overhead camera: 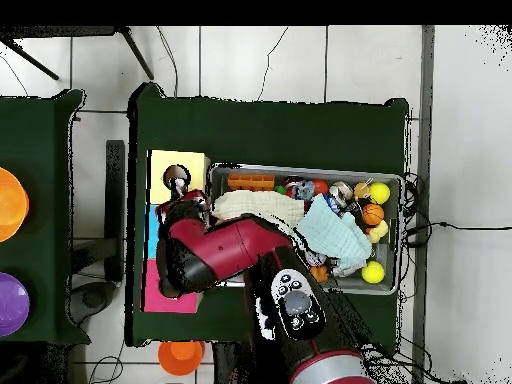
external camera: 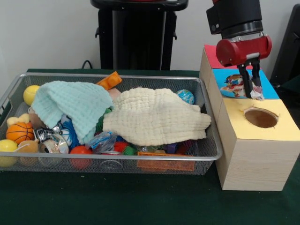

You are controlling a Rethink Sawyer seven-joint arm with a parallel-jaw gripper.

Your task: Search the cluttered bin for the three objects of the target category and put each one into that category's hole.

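Observation:
My gripper hangs over the wooden box, just behind and left of the round hole in its yellow top. The fingers are close together, shut on a large multicoloured crumpled object at their tips. In the overhead view the gripper sits beside the same hole. The wire bin holds a mint cloth and a cream cloth that cover much of the clutter beneath. What kind of object I hold cannot be made out.
Blue and pink panels top the box behind the yellow one. An orange basketball, yellow balls, a red ball and an orange block lie in the bin. Orange and purple bowls stand on a side table.

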